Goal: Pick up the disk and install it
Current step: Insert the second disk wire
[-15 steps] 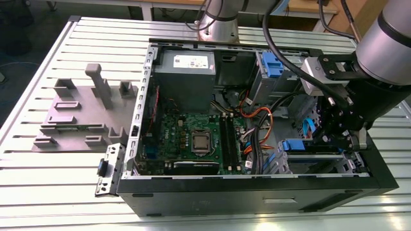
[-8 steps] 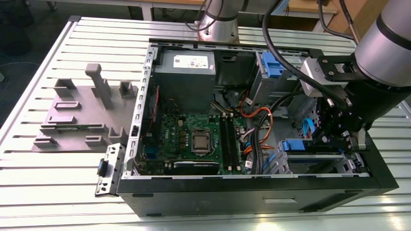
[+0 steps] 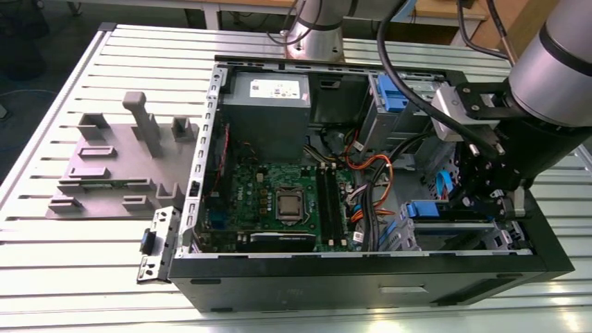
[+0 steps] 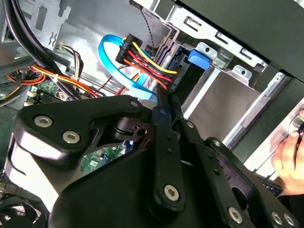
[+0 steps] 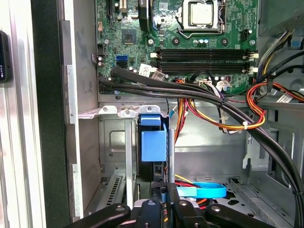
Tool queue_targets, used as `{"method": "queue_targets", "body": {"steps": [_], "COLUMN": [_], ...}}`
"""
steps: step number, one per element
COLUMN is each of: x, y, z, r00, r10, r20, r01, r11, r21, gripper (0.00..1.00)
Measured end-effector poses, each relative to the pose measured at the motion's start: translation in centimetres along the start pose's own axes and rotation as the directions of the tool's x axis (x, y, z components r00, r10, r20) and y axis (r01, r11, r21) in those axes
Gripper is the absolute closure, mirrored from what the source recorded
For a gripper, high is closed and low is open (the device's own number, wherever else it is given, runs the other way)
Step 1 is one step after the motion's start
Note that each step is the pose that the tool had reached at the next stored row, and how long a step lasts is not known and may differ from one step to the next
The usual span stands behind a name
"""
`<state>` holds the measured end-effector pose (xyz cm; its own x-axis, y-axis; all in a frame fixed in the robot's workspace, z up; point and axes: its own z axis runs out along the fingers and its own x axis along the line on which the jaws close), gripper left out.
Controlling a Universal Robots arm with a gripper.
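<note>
The disk (image 5: 153, 138) stands on edge in the drive cage at the case's front corner, its blue carrier rail facing up and the dark drive body below it. In the exterior view the disk (image 3: 433, 209) shows as a blue block in that cage, at the exterior view's right. My gripper (image 5: 164, 192) sits right over the disk's near end, fingers drawn close with a sliver of blue carrier pinched between them. In the second wrist view the gripper (image 4: 164, 105) points along the disk's edge toward the blue tab (image 4: 198, 57).
The open computer case (image 3: 370, 267) lies on a slatted table. Bundled black, yellow and red cables (image 5: 209, 102) and a blue data cable (image 5: 202, 190) run close beside the cage. A power connector (image 4: 142, 54) hangs near the fingertips. A person's hand (image 4: 289, 159) rests outside the case.
</note>
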<state>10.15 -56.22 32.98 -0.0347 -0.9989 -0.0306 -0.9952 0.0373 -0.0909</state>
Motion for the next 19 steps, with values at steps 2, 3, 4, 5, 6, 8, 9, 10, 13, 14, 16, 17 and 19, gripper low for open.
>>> {"method": "queue_targets", "body": {"steps": [2, 3, 4, 5, 6, 8, 9, 10, 13, 14, 16, 17, 19], "x": [0.00, 0.00, 0.00, 0.00, 0.00, 0.00, 0.00, 0.00, 0.00, 0.00, -0.01, -0.01, -0.03], "y": [0.00, 0.00, 0.00, 0.00, 0.00, 0.00, 0.01, 0.01, 0.01, 0.01, -0.01, -0.03, -0.08], "z": [0.04, 0.04, 0.05, 0.05, 0.06, 0.06, 0.06, 0.07, 0.09, 0.08, -0.10, -0.32, -0.84], "r00": [1.0000, 1.0000, 1.0000, 1.0000, 1.0000, 1.0000, 1.0000, 1.0000, 1.0000, 1.0000, 1.0000, 1.0000, 1.0000], "r10": [0.000, 0.000, 0.000, 0.000, 0.000, 0.000, 0.000, 0.000, 0.000, 0.000, 0.000, 0.000, 0.000], "r20": [0.0004, 0.0003, 0.0003, 0.0003, 0.0004, 0.0005, 0.0005, 0.0005, 0.0009, 0.0009, 0.0021, 0.0024, 0.0050], "r01": [0.000, 0.000, 0.000, 0.000, 0.000, 0.000, 0.000, 0.000, 0.000, 0.000, 0.000, 0.000, 0.000], "r11": [1.0000, 1.0000, 1.0000, 1.0000, 1.0000, 1.0000, 1.0000, 1.0000, 1.0000, 1.0000, 1.0000, 1.0000, 1.0000], "r21": [0.0000, 0.0000, 0.0000, 0.0000, 0.0000, 0.0000, 0.0000, 0.0000, 0.0000, 0.0000, 0.0000, -0.0001, -0.0006], "gripper": [0.84, 0.84, 0.84, 0.84, 0.84, 0.84, 0.84, 0.84, 0.76, 0.76, 0.76, 0.76, 0.76]}}
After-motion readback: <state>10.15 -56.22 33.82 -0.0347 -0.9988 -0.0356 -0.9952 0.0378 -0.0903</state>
